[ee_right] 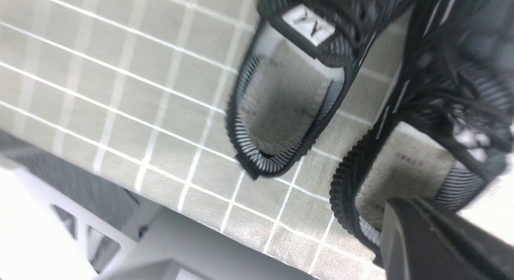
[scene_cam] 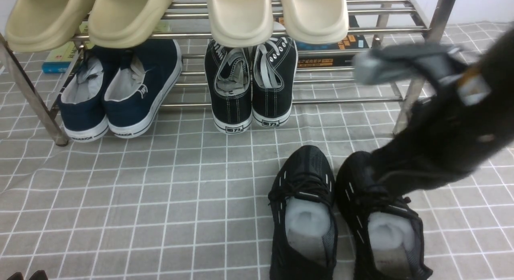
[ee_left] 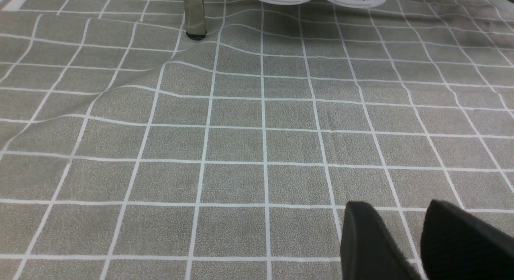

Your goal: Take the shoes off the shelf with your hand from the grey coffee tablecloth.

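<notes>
The two black mesh shoes stand side by side on the grey coffee tablecloth [scene_cam: 160,191] in front of the shelf [scene_cam: 341,100], heels toward me: one shoe [scene_cam: 303,215] and its mate [scene_cam: 385,231]. My right arm [scene_cam: 437,127], motion-blurred, reaches in from the right and ends over the right-hand shoe's toe and laces. In the right wrist view both shoe openings show [ee_right: 289,99] [ee_right: 401,171], and the right gripper [ee_right: 395,205] looks shut beside the nearer shoe's collar, with no hold visible. My left gripper [ee_left: 395,207] hovers open over bare cloth, empty.
On the shelf's lower tier sit a navy white-soled pair [scene_cam: 120,91] and a black canvas pair [scene_cam: 251,83]. Beige slippers [scene_cam: 92,15] [scene_cam: 277,15] sit on the upper tier, with books [scene_cam: 333,47] behind. A shelf leg [ee_left: 194,15] stands on the cloth. The cloth's edge [ee_right: 160,191] shows near the shoes' heels.
</notes>
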`<action>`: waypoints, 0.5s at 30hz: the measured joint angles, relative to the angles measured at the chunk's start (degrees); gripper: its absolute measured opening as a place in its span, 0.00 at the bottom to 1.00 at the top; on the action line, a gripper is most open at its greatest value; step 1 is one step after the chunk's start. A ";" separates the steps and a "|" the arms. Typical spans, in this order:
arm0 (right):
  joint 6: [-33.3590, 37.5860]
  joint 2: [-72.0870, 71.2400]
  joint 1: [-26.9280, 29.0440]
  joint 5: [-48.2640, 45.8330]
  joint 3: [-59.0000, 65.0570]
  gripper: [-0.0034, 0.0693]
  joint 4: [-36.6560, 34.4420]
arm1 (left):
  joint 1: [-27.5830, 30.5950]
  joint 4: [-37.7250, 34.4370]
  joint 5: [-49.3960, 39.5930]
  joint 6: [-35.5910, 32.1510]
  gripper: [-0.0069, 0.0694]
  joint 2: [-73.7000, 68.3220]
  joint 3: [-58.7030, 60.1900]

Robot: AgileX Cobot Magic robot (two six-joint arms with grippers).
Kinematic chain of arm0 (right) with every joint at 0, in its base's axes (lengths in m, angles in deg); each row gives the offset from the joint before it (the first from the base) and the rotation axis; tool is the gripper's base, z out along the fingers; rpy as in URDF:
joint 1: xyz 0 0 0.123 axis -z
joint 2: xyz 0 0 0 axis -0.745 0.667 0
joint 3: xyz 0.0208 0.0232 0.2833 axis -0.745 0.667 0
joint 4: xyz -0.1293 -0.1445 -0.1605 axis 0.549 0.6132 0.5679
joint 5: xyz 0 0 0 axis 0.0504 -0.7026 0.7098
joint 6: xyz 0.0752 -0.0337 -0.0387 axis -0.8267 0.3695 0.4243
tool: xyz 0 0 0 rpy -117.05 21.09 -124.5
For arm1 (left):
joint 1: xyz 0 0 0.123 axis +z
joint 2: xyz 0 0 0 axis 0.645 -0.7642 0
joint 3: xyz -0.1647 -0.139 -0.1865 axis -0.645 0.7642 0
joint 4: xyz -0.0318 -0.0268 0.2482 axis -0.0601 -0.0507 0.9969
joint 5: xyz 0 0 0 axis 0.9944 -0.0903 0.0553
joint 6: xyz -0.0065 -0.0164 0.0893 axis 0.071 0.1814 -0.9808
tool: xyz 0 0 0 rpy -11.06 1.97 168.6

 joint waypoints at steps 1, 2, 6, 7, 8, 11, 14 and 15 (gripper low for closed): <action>0.00 -0.43 0.00 0.00 0.00 0.03 0.00 | 0.00 0.00 0.00 0.00 0.41 0.00 0.00; 0.06 -4.10 0.00 -0.45 0.00 0.03 0.54 | 0.00 0.00 0.00 0.00 0.41 0.00 0.00; 1.77 -9.98 0.00 -0.85 -0.07 0.03 1.81 | 0.00 0.00 0.00 0.00 0.41 0.00 0.00; 2.40 -11.53 0.00 -0.92 -0.07 0.03 1.96 | 0.00 0.00 0.00 0.00 0.41 0.00 0.00; 2.73 -12.67 0.00 -1.06 -0.07 0.03 2.02 | 0.00 0.00 0.00 0.00 0.41 0.00 0.00; 2.94 -14.52 0.00 -1.35 -0.07 0.03 2.04 | 0.00 0.00 0.00 0.00 0.41 0.00 0.00; 3.72 -16.34 0.00 -1.49 -0.07 0.03 2.04 | 0.00 0.00 0.00 0.00 0.41 0.00 0.00; 4.29 -16.47 0.00 -1.34 -0.07 0.03 2.04 | 0.00 0.00 0.00 0.00 0.41 0.00 0.00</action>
